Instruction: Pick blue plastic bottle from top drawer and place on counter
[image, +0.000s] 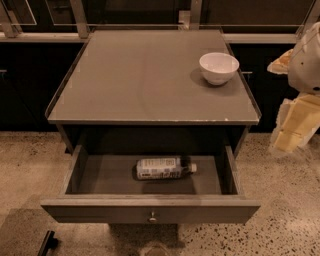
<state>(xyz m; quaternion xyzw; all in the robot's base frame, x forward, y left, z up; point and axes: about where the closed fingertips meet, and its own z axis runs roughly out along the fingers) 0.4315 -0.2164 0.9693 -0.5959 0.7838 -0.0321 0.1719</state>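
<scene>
The blue plastic bottle lies on its side in the open top drawer, near the middle, with its cap pointing right. The drawer is pulled fully out, its round knob at the front centre. The counter above it is flat and grey-brown with a thin raised rim. My gripper hangs at the right edge of the view, beside the cabinet's right side at about counter height. It is well away from the bottle and holds nothing that I can see.
A white bowl stands on the counter at the back right. Dark cabinets and a metal rail run behind the counter. Speckled floor surrounds the cabinet. A dark object lies on the floor at the lower left.
</scene>
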